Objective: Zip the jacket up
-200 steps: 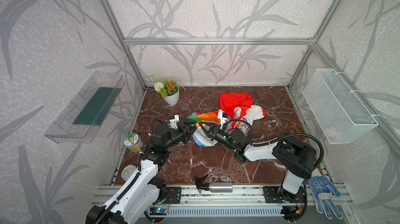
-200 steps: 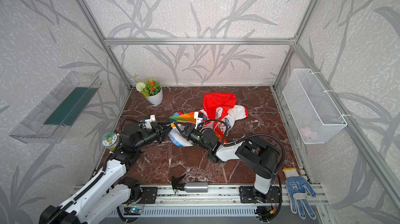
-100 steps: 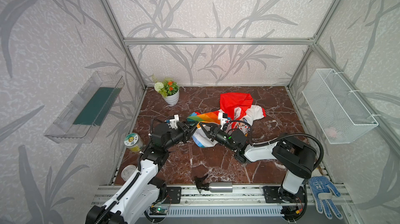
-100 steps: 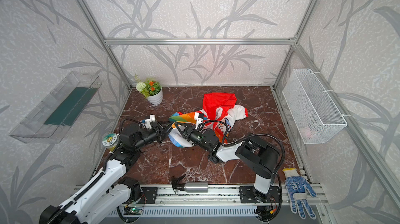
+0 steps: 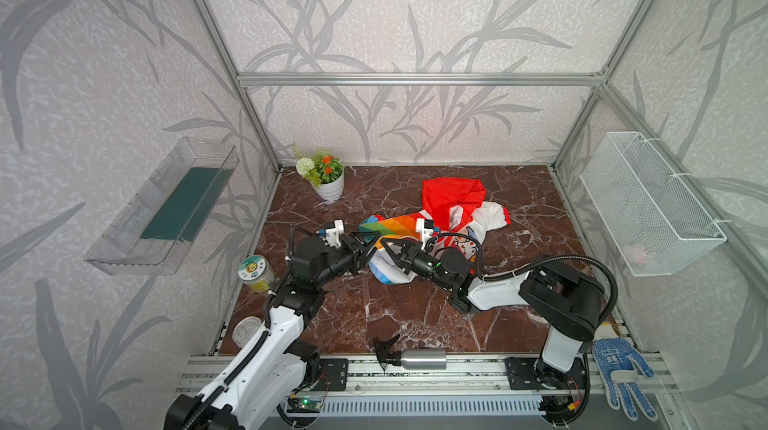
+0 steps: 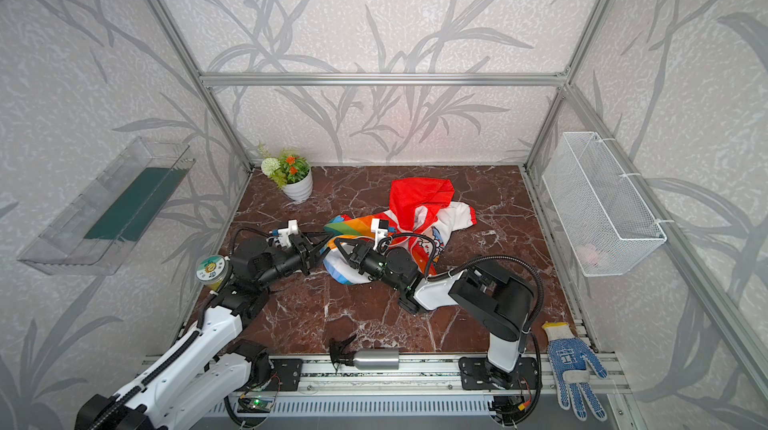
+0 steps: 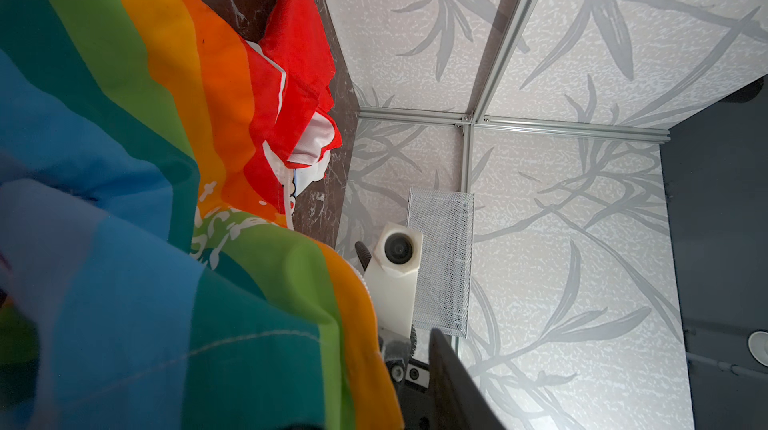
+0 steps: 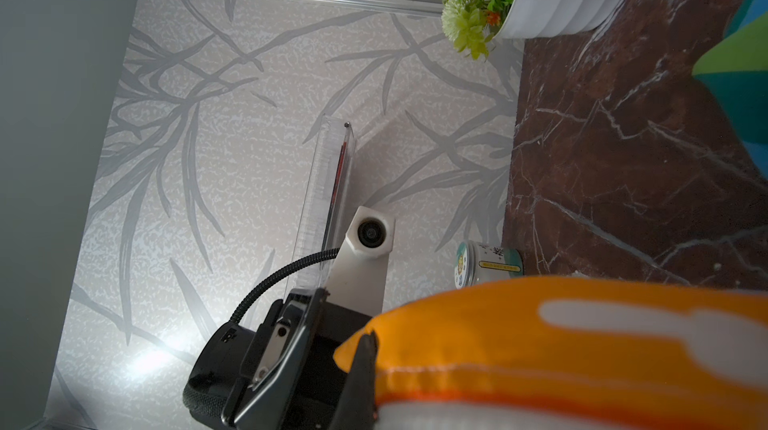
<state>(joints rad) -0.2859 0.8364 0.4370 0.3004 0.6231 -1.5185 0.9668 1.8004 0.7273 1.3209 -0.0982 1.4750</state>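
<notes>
One jacket (image 5: 395, 226) is lying crumpled on the middle of the marble floor (image 5: 415, 311). By the look of it the front is not yet zipped: the panels are bunching rather than meeting in a closed line. Its long axis is running diagonally in both top views, from the red hood (image 5: 453, 195) at the back right to the rainbow hem end at the front left. In the left wrist view a white toothed edge (image 7: 289, 203) is showing between the rainbow and red panels. The slider cannot be made out.

The right gripper (image 5: 388, 251) is reaching across from the right and is sitting closed on the orange-edged fold at the hem end. That fold is covering its jaws in the right wrist view. The left gripper (image 5: 371, 244) is facing it from the left with jaws parted. In the right wrist view one finger (image 8: 365, 369) is touching the orange fold, and the right gripper appears to be pinching the thin cloth.

Judgement: both effectors are working at the hem end, with the hood end lying away from both, toward the back. The left gripper is free to take the opposite front edge. The coming move is turning on that diagonal, with zipper travel running from hem toward hood. Bunched thin cloth hiding the track is the main risk.

Outward, a potted plant (image 5: 326, 180), a jar (image 5: 253, 272) and a spray bottle (image 5: 411, 359) are standing well apart from the jacket.
</notes>
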